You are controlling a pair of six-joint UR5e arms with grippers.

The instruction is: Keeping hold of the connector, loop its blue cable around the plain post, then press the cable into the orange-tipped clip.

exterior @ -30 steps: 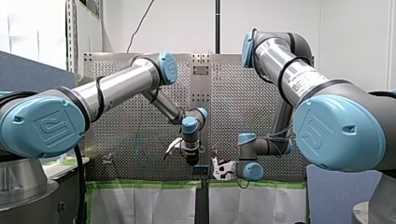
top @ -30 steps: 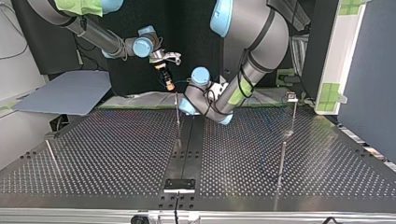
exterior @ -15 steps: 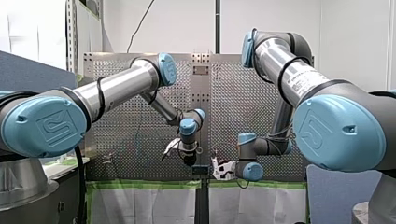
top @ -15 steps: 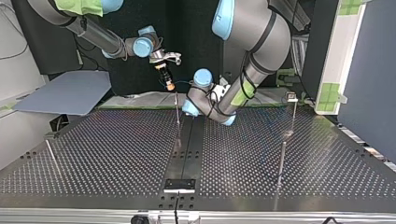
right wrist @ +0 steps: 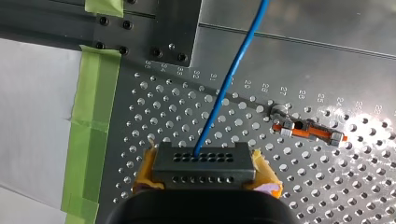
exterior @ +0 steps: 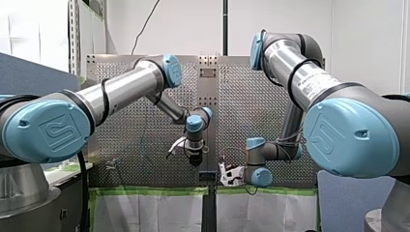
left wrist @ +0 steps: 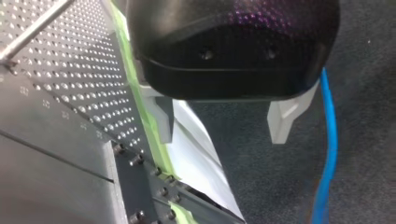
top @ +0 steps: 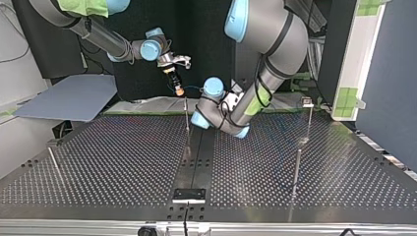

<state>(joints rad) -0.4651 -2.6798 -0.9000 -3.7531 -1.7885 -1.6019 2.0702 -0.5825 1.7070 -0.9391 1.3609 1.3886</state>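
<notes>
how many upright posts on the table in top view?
4. Left post at the top view's left; middle post at its middle; far right post, with a small head, at its right; near right post closer to the camera. My left arm may hide more.

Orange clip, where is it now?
In the right wrist view, the orange-tipped clip lies on the perforated table, ahead of my right tool, apart from the blue cable.

My left gripper point(left wrist: 223, 137) hangs with its two pale fingers point(left wrist: 164, 122) spread wide and nothing between them. The blue cable point(left wrist: 330, 154) runs just beside one finger, outside the gap. Under the other finger lies the edge of the perforated table point(left wrist: 70, 84), lined with green tape point(left wrist: 140, 109).
</notes>
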